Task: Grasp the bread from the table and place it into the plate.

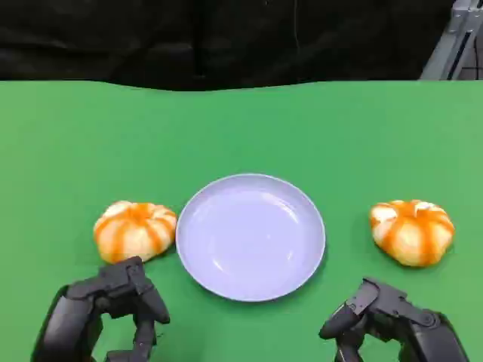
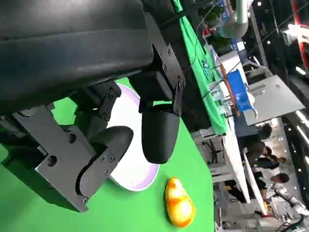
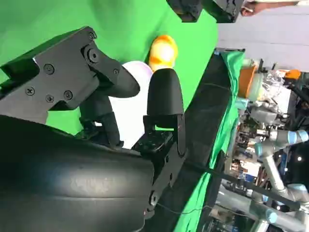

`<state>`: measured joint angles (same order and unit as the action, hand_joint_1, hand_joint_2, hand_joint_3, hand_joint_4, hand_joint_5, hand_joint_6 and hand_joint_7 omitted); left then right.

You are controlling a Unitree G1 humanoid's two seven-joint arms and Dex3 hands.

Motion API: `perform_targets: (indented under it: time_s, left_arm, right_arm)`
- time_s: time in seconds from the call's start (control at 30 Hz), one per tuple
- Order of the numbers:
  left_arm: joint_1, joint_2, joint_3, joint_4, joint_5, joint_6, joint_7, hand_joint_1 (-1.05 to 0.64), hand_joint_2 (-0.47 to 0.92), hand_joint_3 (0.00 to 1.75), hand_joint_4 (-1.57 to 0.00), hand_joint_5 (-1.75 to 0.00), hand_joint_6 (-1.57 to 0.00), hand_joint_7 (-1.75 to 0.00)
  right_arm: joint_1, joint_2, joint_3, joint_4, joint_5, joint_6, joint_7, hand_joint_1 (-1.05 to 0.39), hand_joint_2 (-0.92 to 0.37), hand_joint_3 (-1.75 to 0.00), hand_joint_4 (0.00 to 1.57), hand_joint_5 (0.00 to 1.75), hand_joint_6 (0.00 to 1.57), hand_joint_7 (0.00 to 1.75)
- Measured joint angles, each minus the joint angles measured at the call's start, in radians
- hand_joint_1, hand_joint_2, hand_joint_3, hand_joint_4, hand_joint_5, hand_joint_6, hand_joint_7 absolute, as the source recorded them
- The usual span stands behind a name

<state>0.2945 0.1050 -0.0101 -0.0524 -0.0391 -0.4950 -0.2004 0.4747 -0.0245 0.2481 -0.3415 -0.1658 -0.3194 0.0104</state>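
Nearest the camera, the left hand (image 1: 102, 313) hovers low over the green bench (image 1: 241, 128), fingers (image 1: 143, 298) curled nearly shut and holding nothing. Just beyond its fingertips, nearly touching in the head view, sits the left bread (image 1: 134, 230), a round orange-striped bun lying on the bench. Across on the other side, the right hand (image 1: 396, 320) also hangs mostly closed, fingers (image 1: 347, 317) curled in with nothing between them. The right bread (image 1: 412, 231) lies a bit beyond and slightly outward of those fingers, with a clear strip of green between them.

Between the two hands, a little farther out than the fingertips, lies the plate (image 1: 226, 279), pale lilac and bare inside. Its left rim almost meets the left bread; its right rim stands well apart from the right bread, open bench in between.

From the left wrist, the fingers (image 2: 159, 133) curl over the plate (image 2: 140, 181), with the far bread (image 2: 179, 203) past its edge. From the right wrist, the fingers (image 3: 164, 99) frame the plate (image 3: 137, 72) and the bread (image 3: 162, 52) beyond it.

Farther out, wide green bench runs to its far edge, where a dark backdrop (image 1: 211, 38) starts.
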Motion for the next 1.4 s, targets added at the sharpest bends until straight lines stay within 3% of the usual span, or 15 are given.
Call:
perform_targets:
  time_s: [0.5, 0.57, 0.63, 0.8, 0.87, 0.9, 0.97, 1.03, 1.13, 1.4]
  left_arm:
    - [0.002, 0.0, -0.004, 0.0, 0.0, -0.001, 0.0, -0.04, 0.24, 1.58, -0.88, -1.69, -0.85, -1.51]
    - [0.002, 0.0, -0.004, 0.0, -0.002, -0.001, 0.0, -0.07, 0.36, 1.32, -0.79, -1.47, -0.79, -1.22]
    - [0.001, 0.0, 0.0, 0.0, -0.015, 0.001, -0.003, -0.08, 0.43, 1.14, -0.75, -1.36, -0.78, -1.08]
    - [-0.005, 0.006, 0.014, 0.0, -0.032, 0.011, -0.008, -0.11, 0.51, 0.97, -0.7, -1.26, -0.75, -0.94]
    - [-0.008, 0.009, 0.015, 0.0, -0.013, 0.014, -0.006, -0.16, 0.77, 0.43, -0.64, -1.04, -0.72, -0.62]
    - [-0.013, 0.018, 0.017, 0.0, 0.019, 0.018, -0.002, -0.17, 0.83, 0.33, -0.63, -1.01, -0.72, -0.56]
    - [-0.029, 0.038, 0.025, 0.0, 0.079, 0.024, 0.014, -0.17, 0.88, 0.23, -0.62, -0.98, -0.73, -0.51]
    - [-0.039, 0.043, 0.034, -0.001, 0.094, 0.027, 0.022, -0.28, 0.89, 0.14, -0.52, -0.85, -0.59, -0.35]
    - [-0.042, 0.067, 0.036, -0.061, 0.203, 0.108, 0.035, -0.39, 0.91, 0.03, -0.44, -0.72, -0.5, -0.18]
    - [-0.07, 0.103, 0.04, -0.182, 0.353, 0.272, 0.054, -0.46, 0.9, 0.01, -0.38, -0.7, -0.47, -0.11]
  right_arm:
    - [0.001, 0.0, -0.001, -0.004, 0.002, 0.0, 0.0, -0.06, -0.5, -1.13, 0.66, 1.64, 0.68, 1.34]
    - [0.001, 0.0, 0.0, -0.005, 0.001, 0.0, 0.0, -0.07, -0.51, -1.13, 0.66, 1.64, 0.68, 1.34]
    - [0.003, 0.005, 0.005, -0.005, -0.002, 0.0, -0.002, -0.07, -0.51, -1.12, 0.67, 1.64, 0.68, 1.34]
    - [0.003, 0.011, 0.01, -0.005, -0.014, 0.0, -0.004, -0.07, -0.52, -1.12, 0.67, 1.64, 0.68, 1.34]
    - [0.004, 0.014, 0.011, -0.005, -0.015, 0.0, -0.006, -0.06, -0.49, -1.16, 0.67, 1.64, 0.68, 1.35]
    - [0.004, 0.016, 0.011, -0.006, -0.015, 0.001, -0.007, -0.06, -0.49, -1.17, 0.67, 1.64, 0.68, 1.35]
    - [0.004, 0.021, 0.011, -0.008, -0.015, 0.007, -0.011, -0.06, -0.48, -1.18, 0.67, 1.64, 0.68, 1.36]
    - [0.006, 0.023, 0.011, -0.011, -0.015, 0.013, -0.011, -0.07, -0.49, -1.16, 0.66, 1.65, 0.67, 1.36]
    - [0.007, 0.022, 0.011, -0.014, -0.015, 0.013, -0.012, -0.06, -0.51, -1.14, 0.66, 1.65, 0.67, 1.36]
    - [0.009, 0.029, 0.02, -0.028, -0.015, 0.03, -0.012, -0.06, -0.51, -1.15, 0.66, 1.64, 0.66, 1.37]
